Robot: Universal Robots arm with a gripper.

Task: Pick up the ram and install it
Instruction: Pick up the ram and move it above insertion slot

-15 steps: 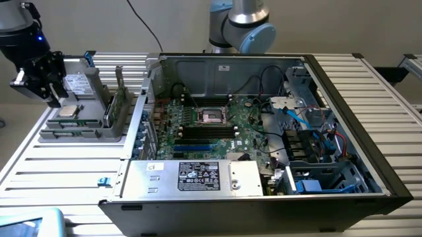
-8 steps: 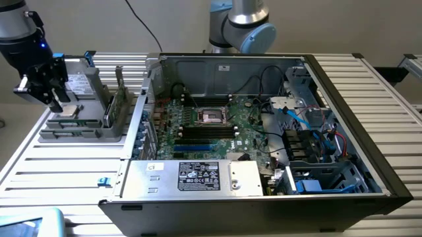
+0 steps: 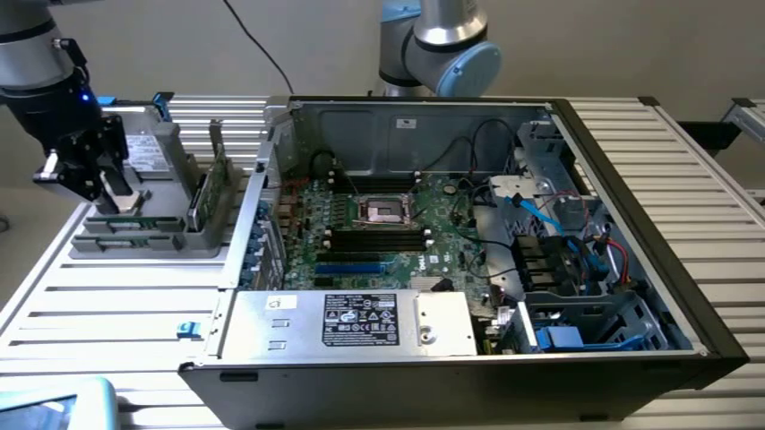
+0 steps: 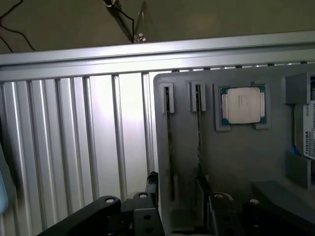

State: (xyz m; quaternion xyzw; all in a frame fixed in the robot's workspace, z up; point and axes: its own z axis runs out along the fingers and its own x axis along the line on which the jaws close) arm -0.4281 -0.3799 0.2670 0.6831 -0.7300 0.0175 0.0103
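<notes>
While the ram stands on edge in a slot of the grey holder, the end effector hangs directly over it, open and gripping nothing. In the wrist view the fingers are spread and the ram's slot runs between them; whether either finger touches the ram cannot be told. A second stick sits in the neighbouring slot, just beside the ram and parallel to it. Past these slots the holder carries a square processor, then a drive with a white label, which stands upright just beside the end effector. The holder lies near the slatted surface's edge at the exterior view's left. The open computer case is beside it, with the motherboard exposed. The arm's wrist points down, slightly tilted.
</notes>
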